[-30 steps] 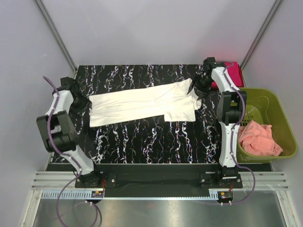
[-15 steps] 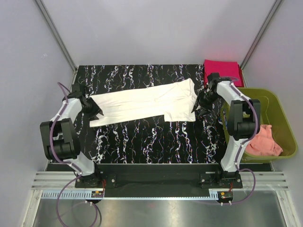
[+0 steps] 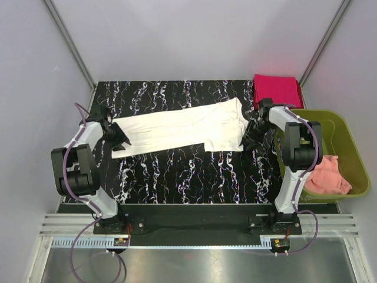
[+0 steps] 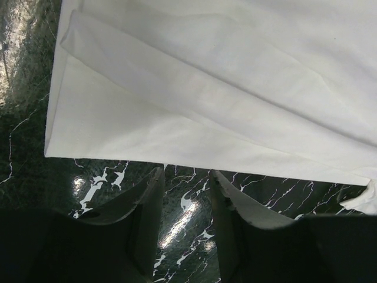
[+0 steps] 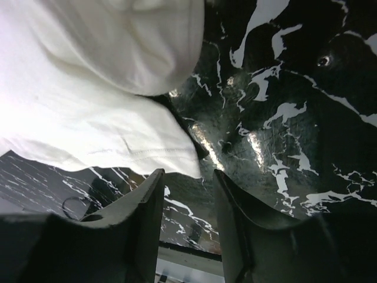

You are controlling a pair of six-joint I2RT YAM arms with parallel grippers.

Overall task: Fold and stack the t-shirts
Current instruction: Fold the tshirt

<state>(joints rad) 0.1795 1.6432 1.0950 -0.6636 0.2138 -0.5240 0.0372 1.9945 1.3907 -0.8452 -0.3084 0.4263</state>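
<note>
- The cream-white t-shirt (image 3: 177,131) lies as a long band across the table (image 3: 177,177); the magenta-red t-shirt (image 3: 277,90) sits folded at the far-right corner.
- Both the left gripper (image 4: 187,177) and the right gripper (image 5: 187,177) have their fingers apart and empty, one at each end.
- Pinch all layers squarely; the right tips possibly touch cloth.

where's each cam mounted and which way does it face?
Top external: above and behind the robot, facing down at the table; left hand and right hand show.
Left wrist: behind left hand, facing down at the white t-shirt edge; open fingers show.
Right wrist: behind right hand, facing down at its other end; open fingers show.
Shared: t-shirt and table in all.
</note>
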